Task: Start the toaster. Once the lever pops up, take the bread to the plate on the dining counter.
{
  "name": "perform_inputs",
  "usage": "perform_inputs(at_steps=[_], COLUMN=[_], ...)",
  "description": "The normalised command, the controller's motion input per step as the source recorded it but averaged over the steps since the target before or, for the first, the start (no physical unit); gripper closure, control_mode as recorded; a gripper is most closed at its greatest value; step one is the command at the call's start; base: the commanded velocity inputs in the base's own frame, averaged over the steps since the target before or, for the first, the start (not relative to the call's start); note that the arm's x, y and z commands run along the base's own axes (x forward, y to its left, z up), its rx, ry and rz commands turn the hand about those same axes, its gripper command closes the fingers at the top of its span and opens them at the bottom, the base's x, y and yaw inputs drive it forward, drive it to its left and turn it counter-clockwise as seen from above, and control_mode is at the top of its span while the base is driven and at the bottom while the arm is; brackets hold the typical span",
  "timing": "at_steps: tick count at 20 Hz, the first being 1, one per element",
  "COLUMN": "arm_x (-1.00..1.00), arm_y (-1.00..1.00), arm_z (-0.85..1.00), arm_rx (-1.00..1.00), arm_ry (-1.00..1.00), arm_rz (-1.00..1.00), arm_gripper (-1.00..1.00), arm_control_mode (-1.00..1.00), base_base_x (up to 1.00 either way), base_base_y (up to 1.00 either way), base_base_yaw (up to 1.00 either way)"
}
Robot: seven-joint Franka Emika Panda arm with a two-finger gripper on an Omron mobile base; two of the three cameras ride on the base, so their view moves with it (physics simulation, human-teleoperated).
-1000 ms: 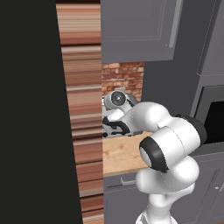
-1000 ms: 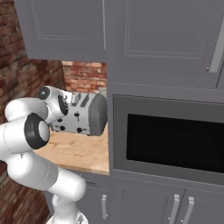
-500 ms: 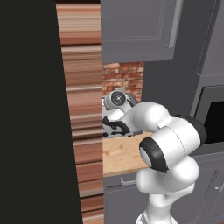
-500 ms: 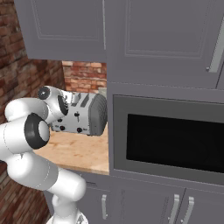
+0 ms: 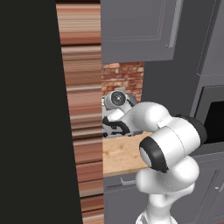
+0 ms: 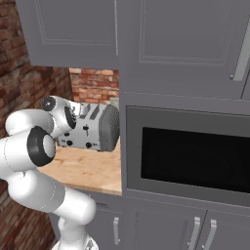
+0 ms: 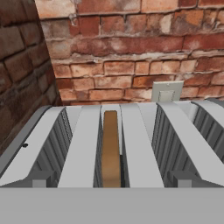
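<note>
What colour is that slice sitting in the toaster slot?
The bread is golden brown, clearest in the hand view.

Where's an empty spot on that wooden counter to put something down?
Bare wood lies on the counter in front of the toaster, between the brick wall and the microwave. The back is crowded: toaster, with the robot's arm before it.

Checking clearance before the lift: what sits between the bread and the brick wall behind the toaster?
In the hand view, past the bread come the toaster's far top edge, then the brick wall with a wall outlet. Nothing else stands there.
</note>
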Motion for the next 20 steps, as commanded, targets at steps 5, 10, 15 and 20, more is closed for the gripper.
perform_inputs(at_steps=[5,10,15,20], arm_x=[0.0,0.0,0.0,0.0], arm_y=[0.0,0.0,0.0,0.0], arm_z=[0.0,0.0,0.0,0.0], arm_rx=[0.0,0.0,0.0,0.0], arm_ry=[0.0,0.0,0.0,0.0], arm_rz=[0.0,0.0,0.0,0.0], arm_gripper=[-1.0,-1.0,-1.0,-1.0], arm_control_mode=[-1.0,-1.0,-1.0,-1.0], base_base_x=[0.0,0.0,0.0,0.0], base_base_y=[0.0,0.0,0.0,0.0], base_base_yaw=[0.0,0.0,0.0,0.0])
